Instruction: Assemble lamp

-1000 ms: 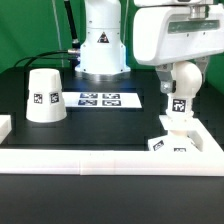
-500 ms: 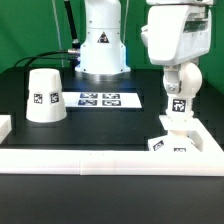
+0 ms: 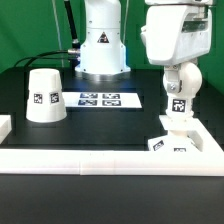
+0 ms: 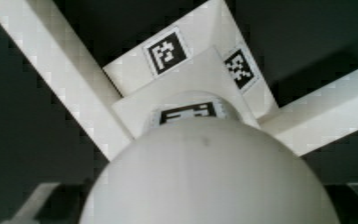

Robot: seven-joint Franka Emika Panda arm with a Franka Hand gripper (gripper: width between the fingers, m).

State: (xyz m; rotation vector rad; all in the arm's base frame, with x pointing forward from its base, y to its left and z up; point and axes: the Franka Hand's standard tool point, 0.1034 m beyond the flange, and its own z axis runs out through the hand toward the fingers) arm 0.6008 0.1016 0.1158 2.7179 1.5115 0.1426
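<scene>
White bulb (image 3: 179,92) stands on base (image 3: 170,143) beside the front rail (image 3: 90,161).

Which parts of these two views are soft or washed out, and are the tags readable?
Wrist view: the bulb fills the foreground out of focus, a featureless white mass; the base tags behind it are soft but legible. Exterior view: even lighting, the white arm bright with little detail; tags on the shade and marker board small yet distinct.

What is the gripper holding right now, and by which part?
The white ball-like plastic bulb, apparently by its rounded upper end, stem down over the small square white base; the fingertips of the gripper are hidden.
</scene>
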